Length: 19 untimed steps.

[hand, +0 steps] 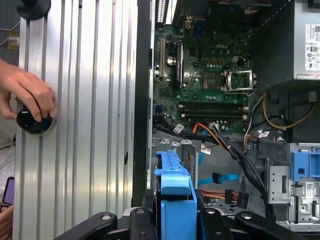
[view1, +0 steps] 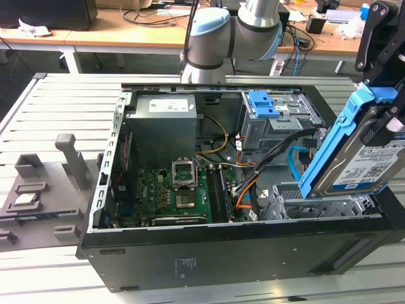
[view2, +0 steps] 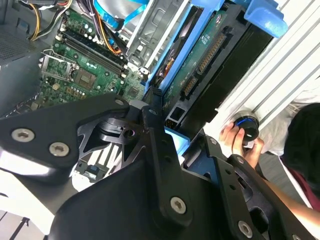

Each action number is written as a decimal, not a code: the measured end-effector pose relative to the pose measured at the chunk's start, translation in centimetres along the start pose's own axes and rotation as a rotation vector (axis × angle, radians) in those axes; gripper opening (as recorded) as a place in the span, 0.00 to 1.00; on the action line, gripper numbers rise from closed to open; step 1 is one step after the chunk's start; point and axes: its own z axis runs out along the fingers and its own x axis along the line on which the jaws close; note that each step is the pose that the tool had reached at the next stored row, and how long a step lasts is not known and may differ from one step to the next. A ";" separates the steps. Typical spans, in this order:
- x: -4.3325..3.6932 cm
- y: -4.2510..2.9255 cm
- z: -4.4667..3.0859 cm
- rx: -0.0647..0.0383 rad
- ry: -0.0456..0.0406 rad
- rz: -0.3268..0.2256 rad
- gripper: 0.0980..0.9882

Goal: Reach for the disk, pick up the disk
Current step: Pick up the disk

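Observation:
The disk point(view1: 361, 161) is a silver hard drive with a white-and-blue label and a blue bracket along its edges. It hangs tilted in the air above the open computer case, at the exterior view's right. My black gripper point(view1: 387, 117) comes down from above and is shut on the disk. In the second wrist view the disk's green circuit side point(view2: 202, 62) runs away from the gripper point(view2: 182, 147), with a finger point(view2: 157, 137) on each side of it. In the first wrist view the blue bracket point(hand: 175, 192) sticks out between the fingers of the gripper point(hand: 176, 222).
The open case point(view1: 209, 250) holds a motherboard point(view1: 171, 190), a power supply point(view1: 161, 126), loose cables and a metal cage with a blue caddy point(view1: 262, 104). Grey fixtures point(view1: 38, 190) stand at the exterior view's left. A person's hand holds a black knob point(hand: 32, 120) on the slatted table.

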 end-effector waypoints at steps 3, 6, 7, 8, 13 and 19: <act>-0.05 -0.04 0.50 0.000 -0.0001 0.000 0.30; -0.12 -0.06 0.83 0.000 -0.0002 0.000 0.30; -0.17 -0.05 0.95 0.000 -0.0001 0.000 0.30; -0.21 -0.02 1.01 0.000 -0.0001 0.000 0.30; -0.53 0.33 1.21 0.000 -0.0002 0.000 0.30; -1.28 0.32 1.25 0.000 -0.0002 0.000 0.30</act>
